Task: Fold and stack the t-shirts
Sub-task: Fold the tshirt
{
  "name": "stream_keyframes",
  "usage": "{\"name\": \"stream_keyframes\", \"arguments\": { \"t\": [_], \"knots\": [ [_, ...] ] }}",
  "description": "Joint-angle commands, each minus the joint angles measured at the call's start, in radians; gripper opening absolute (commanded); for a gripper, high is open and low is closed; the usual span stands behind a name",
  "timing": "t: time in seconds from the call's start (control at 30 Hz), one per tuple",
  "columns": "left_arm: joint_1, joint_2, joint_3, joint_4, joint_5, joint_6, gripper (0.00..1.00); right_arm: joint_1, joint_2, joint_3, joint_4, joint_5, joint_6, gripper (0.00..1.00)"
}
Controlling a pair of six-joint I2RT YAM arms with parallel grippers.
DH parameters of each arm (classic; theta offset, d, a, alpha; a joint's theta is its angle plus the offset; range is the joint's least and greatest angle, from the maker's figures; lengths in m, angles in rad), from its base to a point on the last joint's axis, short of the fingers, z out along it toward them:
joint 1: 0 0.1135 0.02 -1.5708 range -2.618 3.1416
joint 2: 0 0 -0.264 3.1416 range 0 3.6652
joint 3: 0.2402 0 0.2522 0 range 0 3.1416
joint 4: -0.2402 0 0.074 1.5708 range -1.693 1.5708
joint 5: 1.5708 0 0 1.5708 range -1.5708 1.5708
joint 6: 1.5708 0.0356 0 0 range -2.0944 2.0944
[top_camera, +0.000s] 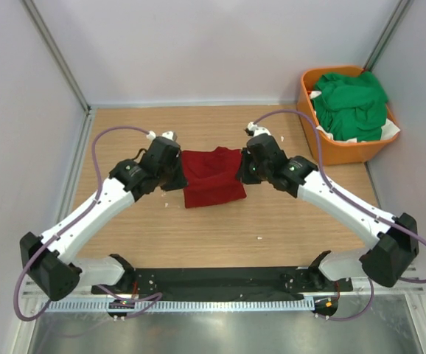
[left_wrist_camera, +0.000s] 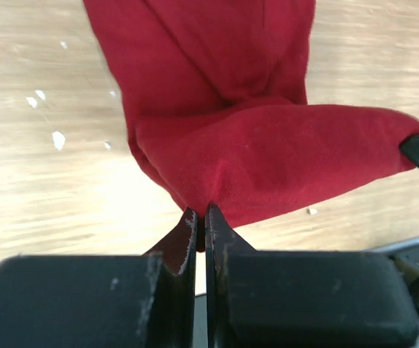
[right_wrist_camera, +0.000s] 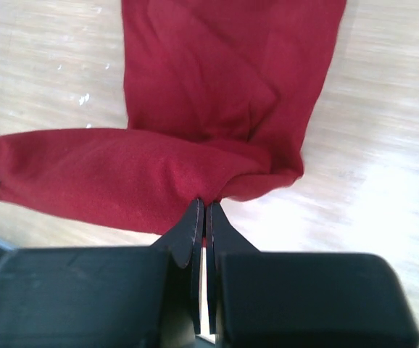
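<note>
while the top view places my left pincer and right pincer at opposite edges of the dark red t-shirt on the wood-grain desk, the wrist views show each clamped shut on its soft, bunched cloth. crumpled green t-shirts fill the orange basket, far right.

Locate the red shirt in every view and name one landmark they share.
Top external: the red shirt is mid-picture, held between the left gripper and the right gripper.
Left wrist: it fills the upper middle, pinched at bottom centre by the left gripper.
Right wrist: it fills the upper middle, pinched at bottom centre by the right gripper.
Shared landmark: the wooden table under the shirt.
</note>
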State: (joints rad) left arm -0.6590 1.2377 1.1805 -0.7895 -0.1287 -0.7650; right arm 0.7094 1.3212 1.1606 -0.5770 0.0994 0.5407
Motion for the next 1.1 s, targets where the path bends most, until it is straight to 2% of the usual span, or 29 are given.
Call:
{"name": "stream_keyframes", "arguments": {
  "t": [0.0,0.17,0.53,0.63,0.77,0.8,0.83,0.87,0.9,0.93,1.0,1.03,1.07],
  "knots": [
    [0.024,0.083,0.120,-0.062,-0.060,0.072,0.00,-0.005,0.079,0.140,-0.023,0.088,-0.073,0.01],
    [0.090,0.218,0.257,-0.063,-0.054,0.136,0.00,-0.047,0.199,0.258,-0.040,0.140,-0.119,0.01],
    [0.211,0.514,0.470,-0.065,-0.011,0.210,0.00,-0.160,0.441,0.459,-0.017,0.076,-0.182,0.01],
    [0.246,0.578,0.528,-0.076,-0.018,0.201,0.00,-0.189,0.533,0.531,-0.011,0.065,-0.196,0.01],
    [0.309,0.806,0.660,-0.102,0.006,0.191,0.00,-0.237,0.757,0.738,-0.065,0.098,-0.194,0.01],
    [0.324,0.863,0.701,-0.115,0.014,0.191,0.00,-0.249,0.868,0.884,-0.133,0.105,-0.186,0.06],
    [0.337,0.917,0.797,-0.129,0.012,0.190,0.04,-0.260,0.932,0.957,-0.162,0.099,-0.188,0.19],
    [0.369,1.033,0.858,-0.175,0.056,0.188,0.14,-0.277,0.984,1.120,-0.244,0.112,-0.185,0.50],
    [0.380,1.086,0.923,-0.204,0.089,0.193,0.30,-0.283,1.077,1.204,-0.289,0.120,-0.171,0.58],
    [0.390,1.132,1.058,-0.249,0.104,0.196,0.43,-0.287,1.107,1.278,-0.326,0.131,-0.166,0.67],
    [0.407,1.218,1.177,-0.361,0.089,0.193,0.51,-0.292,1.115,1.346,-0.333,0.161,-0.171,0.84],
    [0.410,1.217,1.226,-0.378,0.081,0.188,0.59,-0.294,1.072,1.323,-0.311,0.164,-0.182,0.86],
    [0.412,1.200,1.217,-0.379,0.066,0.187,0.64,-0.297,1.034,1.242,-0.290,0.169,-0.183,0.87]
  ]
}}
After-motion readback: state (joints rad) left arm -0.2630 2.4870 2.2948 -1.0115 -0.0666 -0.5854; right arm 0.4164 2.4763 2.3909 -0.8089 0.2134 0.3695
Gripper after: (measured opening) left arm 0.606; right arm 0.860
